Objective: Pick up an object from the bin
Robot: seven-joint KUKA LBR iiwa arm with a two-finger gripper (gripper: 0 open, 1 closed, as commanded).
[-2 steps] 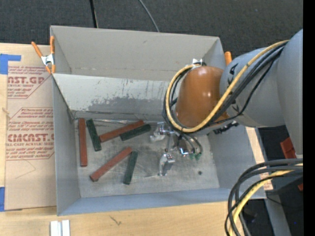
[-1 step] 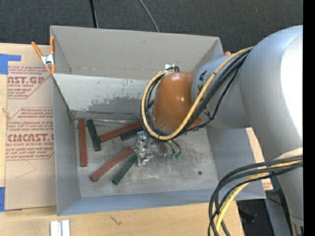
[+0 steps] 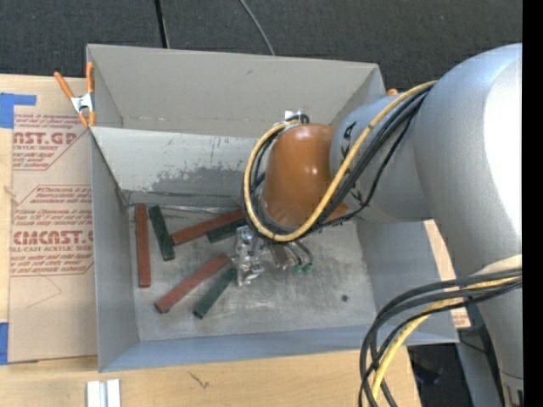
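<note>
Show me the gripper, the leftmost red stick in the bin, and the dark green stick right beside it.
gripper (image 3: 247, 266): camera view, its metal tip.
leftmost red stick (image 3: 142, 246): camera view, middle of its length.
dark green stick (image 3: 161, 233): camera view, middle of its length.

Cardboard (image 3: 47, 219) reads "CAST ACRYLIC SHEET" in red.

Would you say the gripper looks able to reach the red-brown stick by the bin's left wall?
Probably yes: nothing lies on the red-brown stick; only the bin wall close beside it might crowd the gripper.
</note>
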